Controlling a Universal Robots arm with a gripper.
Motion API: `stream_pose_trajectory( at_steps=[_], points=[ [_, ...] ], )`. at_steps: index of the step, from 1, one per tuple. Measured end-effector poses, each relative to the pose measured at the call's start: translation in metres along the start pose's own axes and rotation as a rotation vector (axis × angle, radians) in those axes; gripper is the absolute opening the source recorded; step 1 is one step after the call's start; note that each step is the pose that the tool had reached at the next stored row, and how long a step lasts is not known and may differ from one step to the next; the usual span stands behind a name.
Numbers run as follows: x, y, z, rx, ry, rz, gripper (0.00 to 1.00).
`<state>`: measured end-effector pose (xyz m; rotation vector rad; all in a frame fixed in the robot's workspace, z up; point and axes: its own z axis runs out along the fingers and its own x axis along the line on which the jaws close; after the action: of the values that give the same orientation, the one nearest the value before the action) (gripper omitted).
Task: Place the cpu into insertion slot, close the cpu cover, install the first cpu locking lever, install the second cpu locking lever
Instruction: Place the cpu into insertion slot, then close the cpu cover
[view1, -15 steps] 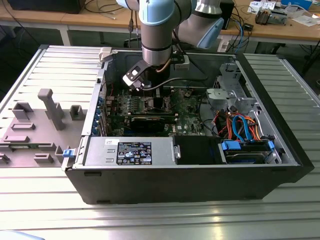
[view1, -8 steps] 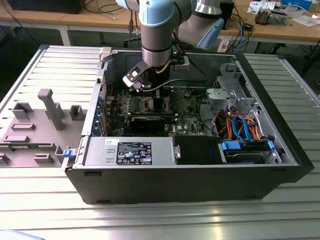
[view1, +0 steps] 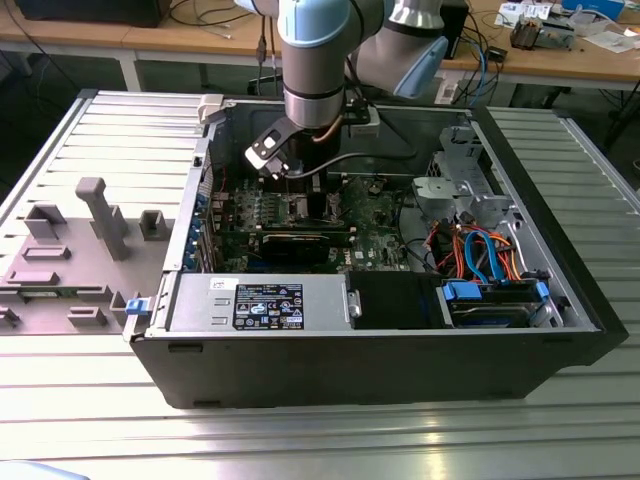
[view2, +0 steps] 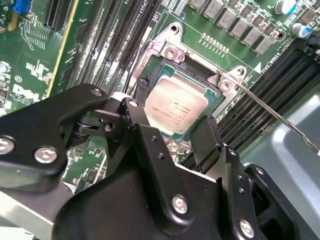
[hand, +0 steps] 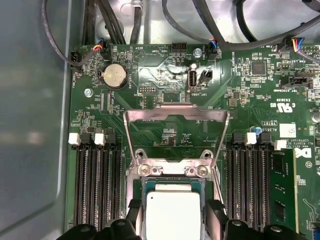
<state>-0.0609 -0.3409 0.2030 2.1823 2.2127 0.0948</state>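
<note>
From my seat the biggest thing on screen is the ribbed aluminium table (view1: 320, 440), and on it lies the open black computer case (view1: 380, 370) with its side off. The grey and pale blue robot arm (view1: 315, 60) reaches straight down into the case in the exterior view. A grey plastic fixture block (view1: 100, 215) sits on the table at the exterior view's left, right beside the case. Inside the case I see the green circuit board (hand: 165, 75), with rows of long black memory slots (hand: 97, 185) on both sides of the socket. The thin silvery square cpu cover (hand: 175, 113) is swung open, away from the socket, and bare board shows through its window. The square insertion slot (hand: 170, 169) with its silvery metal rim lies just beside the cover's hinge. The small flat cpu (hand: 172, 215) with its silver-grey top lies level inside that rim. The black tool (view2: 173, 124) sits astride the chip, close against two opposite edges, and I cannot tell whether it is pinching the chip or just clear of it. A thin metal locking lever (view2: 275, 115) slants away from one socket corner in the second wrist view. A round silver coin cell (hand: 114, 76) sits near the board's edge.
</note>
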Motion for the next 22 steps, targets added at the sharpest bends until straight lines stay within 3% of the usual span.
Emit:
stream_pose_trajectory(
  at_steps=[6, 8, 9, 10, 15, 22],
  points=[
    [0.0002, 0.0007, -0.0107, 0.0002, 0.0, 0.0, 0.6],
    [0.0003, 0.001, -0.0141, 0.0004, 0.0, 0.0, 0.47],
    [0.0003, 0.001, -0.015, 0.0005, 0.0, 0.0, 0.47],
    [0.0003, 0.0011, -0.0159, 0.0005, 0.0, 0.0, 0.41],
    [0.0003, 0.0011, -0.0165, 0.0008, 0.0001, 0.0, 0.11],
    [0.0003, 0.0011, -0.0165, 0.0014, 0.0006, 0.0, 0.11]
  ],
)
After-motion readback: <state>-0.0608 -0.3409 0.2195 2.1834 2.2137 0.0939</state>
